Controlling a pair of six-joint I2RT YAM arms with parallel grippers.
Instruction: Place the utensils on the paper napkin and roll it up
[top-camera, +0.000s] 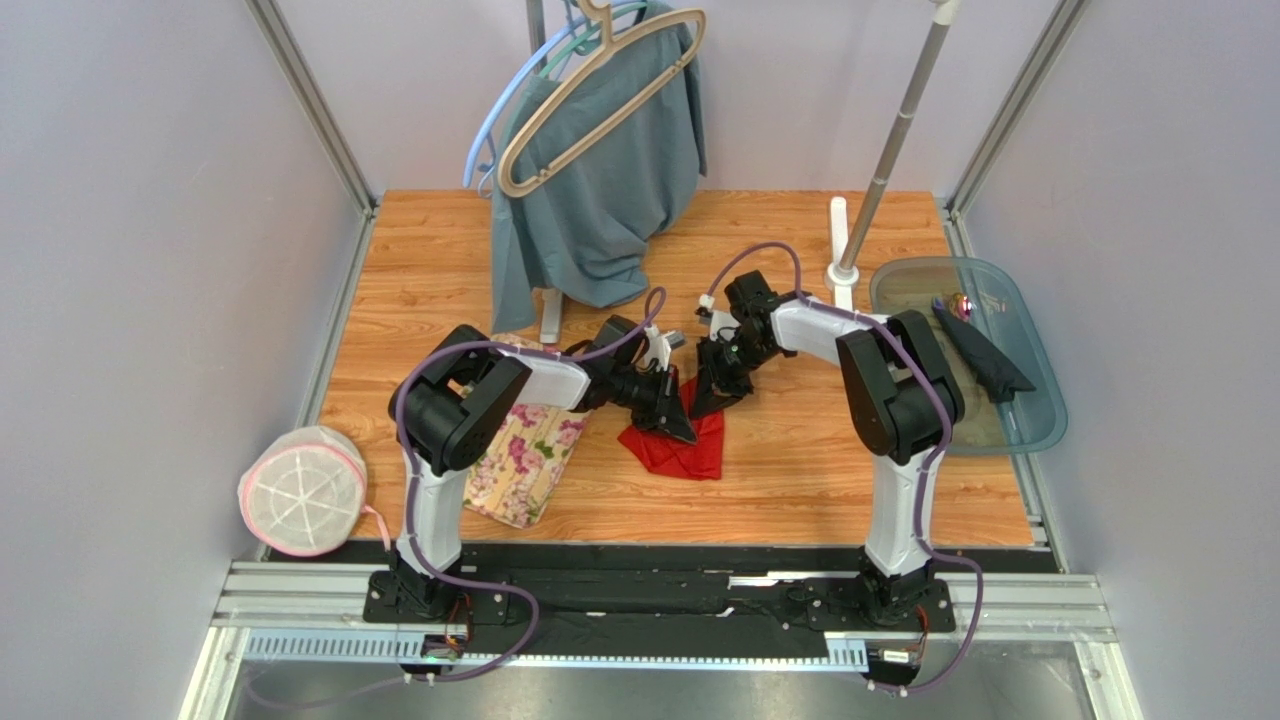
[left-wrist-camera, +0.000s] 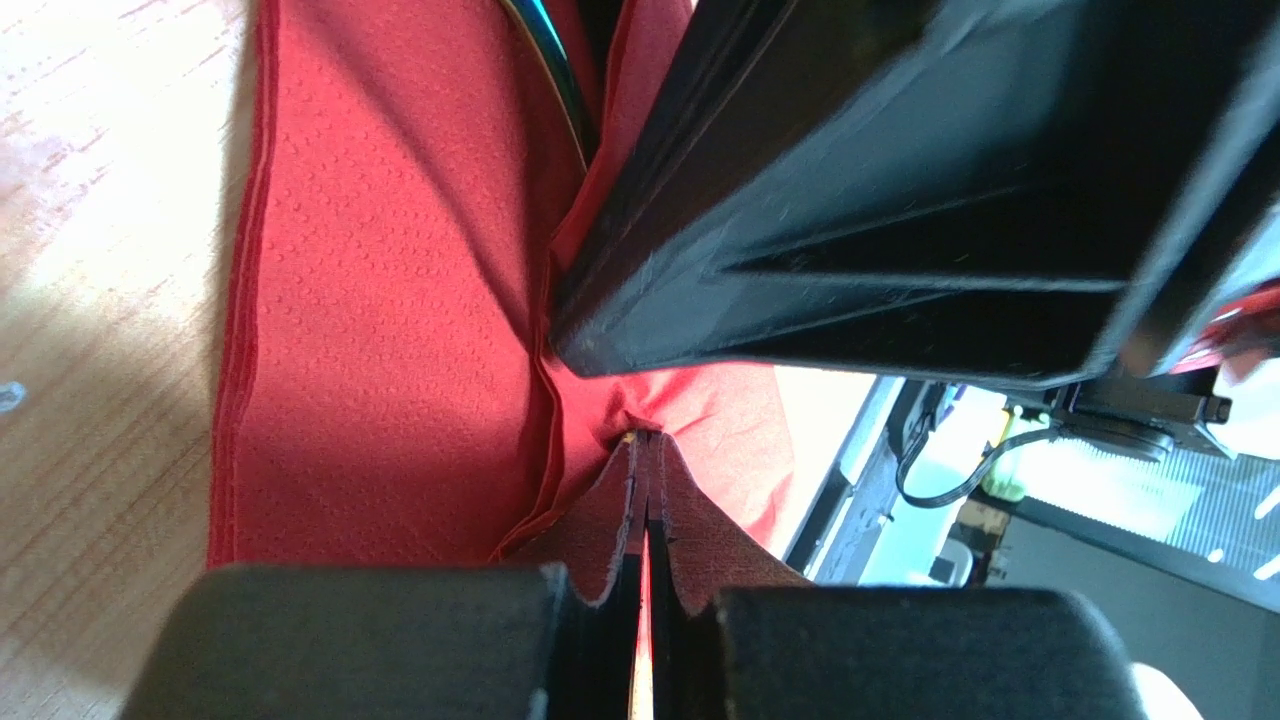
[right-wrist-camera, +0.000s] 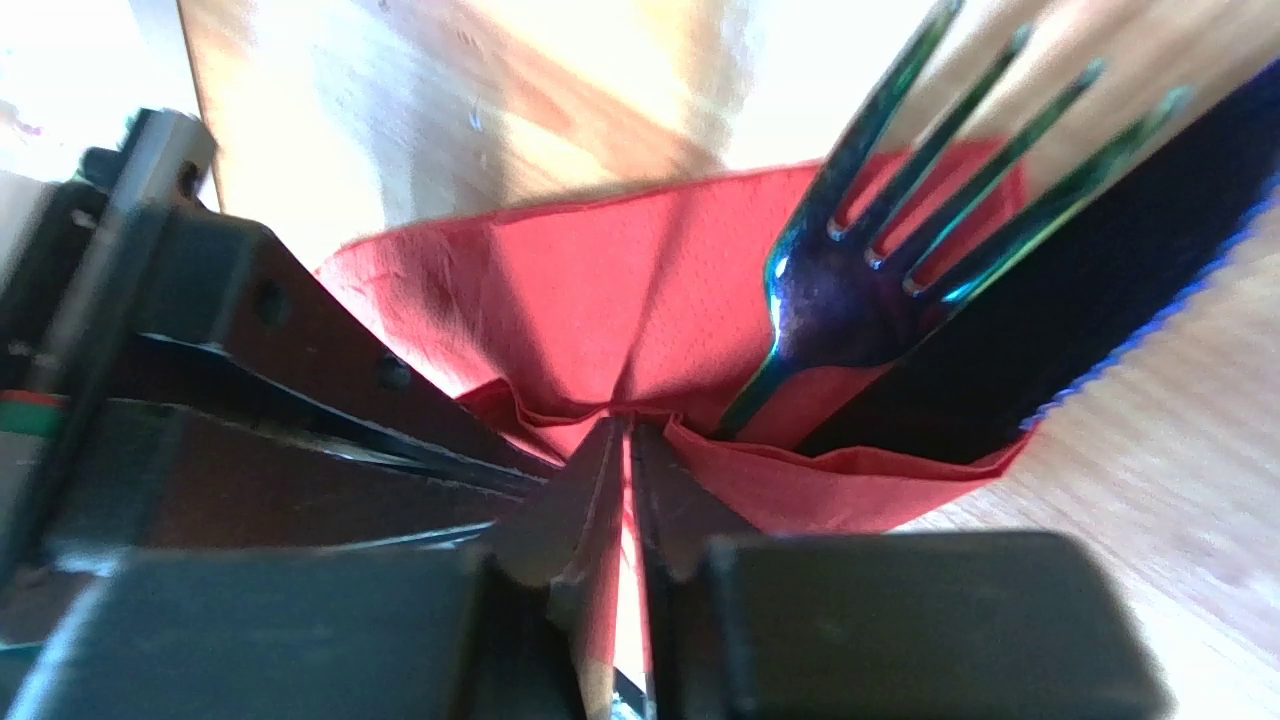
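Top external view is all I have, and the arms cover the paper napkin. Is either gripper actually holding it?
Observer: Yes. The left wrist view shows the left gripper shut on a pinched ridge of the paper napkin.
Operator: And the right one?
Observer: The right gripper pinches a fold of it too, fingers together.
Operator: Any utensils inside?
Observer: A fork lies in the red fold, tines pointing away from the right gripper, beside a blue serrated piece.
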